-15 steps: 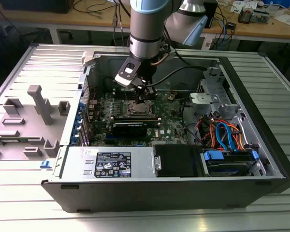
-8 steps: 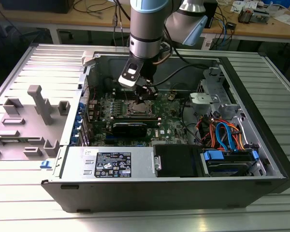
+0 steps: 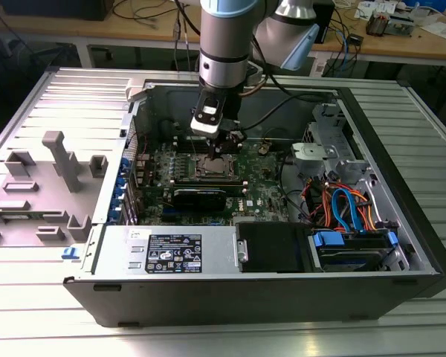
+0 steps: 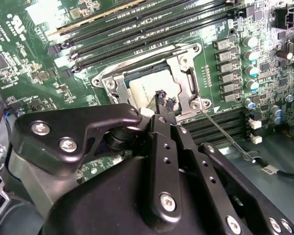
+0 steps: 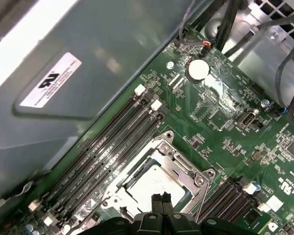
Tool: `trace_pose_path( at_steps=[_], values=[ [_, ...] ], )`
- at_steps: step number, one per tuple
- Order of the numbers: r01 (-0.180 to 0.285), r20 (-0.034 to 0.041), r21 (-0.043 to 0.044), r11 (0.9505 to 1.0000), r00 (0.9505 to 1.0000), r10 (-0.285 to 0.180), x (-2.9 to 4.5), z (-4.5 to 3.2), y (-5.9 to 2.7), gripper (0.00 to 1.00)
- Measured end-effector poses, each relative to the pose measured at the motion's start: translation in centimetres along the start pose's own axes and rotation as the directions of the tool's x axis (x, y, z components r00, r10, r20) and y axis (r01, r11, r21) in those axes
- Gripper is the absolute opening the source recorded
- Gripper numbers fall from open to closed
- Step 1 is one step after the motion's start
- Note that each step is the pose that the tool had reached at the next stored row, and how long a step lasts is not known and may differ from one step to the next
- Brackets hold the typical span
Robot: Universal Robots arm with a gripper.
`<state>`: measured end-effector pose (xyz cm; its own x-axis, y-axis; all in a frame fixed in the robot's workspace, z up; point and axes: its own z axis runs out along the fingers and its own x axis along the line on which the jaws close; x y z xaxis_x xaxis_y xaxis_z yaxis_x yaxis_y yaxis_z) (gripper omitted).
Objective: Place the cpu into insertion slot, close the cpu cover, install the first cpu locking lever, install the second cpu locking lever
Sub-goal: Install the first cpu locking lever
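The cpu (image 4: 146, 87) (image 5: 154, 185) lies flat in its socket on the green motherboard (image 3: 260, 178), its silvery top showing through the window of the cpu cover (image 4: 183, 68) (image 5: 179, 159), which lies down over it. My gripper (image 3: 221, 151) (image 4: 162, 99) (image 5: 160, 198) hangs just above the socket, fingertips pressed together and shut on nothing, over the cpu's edge. One thin wire locking lever (image 4: 225, 132) sticks out at a slant from the socket's corner, away from the frame.
Black memory slots (image 4: 137, 29) (image 5: 112, 142) run beside the socket. A long black graphics card (image 3: 199, 197) sits nearer the case front, cables (image 3: 342, 208) and drives at the exterior view's right. A grey fixture tray (image 3: 52, 178) stands outside the case.
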<state>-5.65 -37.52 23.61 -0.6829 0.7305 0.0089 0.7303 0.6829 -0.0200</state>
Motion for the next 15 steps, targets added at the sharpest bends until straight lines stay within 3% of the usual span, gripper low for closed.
trace_pose_path(
  at_steps=[4,8,13,15],
  values=[
    [0.049,0.0009,0.0003,0.9988,0.9988,-0.049,0.0,-0.08,0.0,0.11],
    [0.149,0.0029,0.0015,0.9889,0.9889,-0.149,0.0,-0.09,0.0,0.11],
    [0.272,0.0051,0.0031,0.9622,0.9622,-0.272,0.0,-0.09,0.0,0.11],
    [0.342,0.0063,0.0041,0.9398,0.9398,-0.342,0.0,-0.09,0.0,0.11]
  ],
)
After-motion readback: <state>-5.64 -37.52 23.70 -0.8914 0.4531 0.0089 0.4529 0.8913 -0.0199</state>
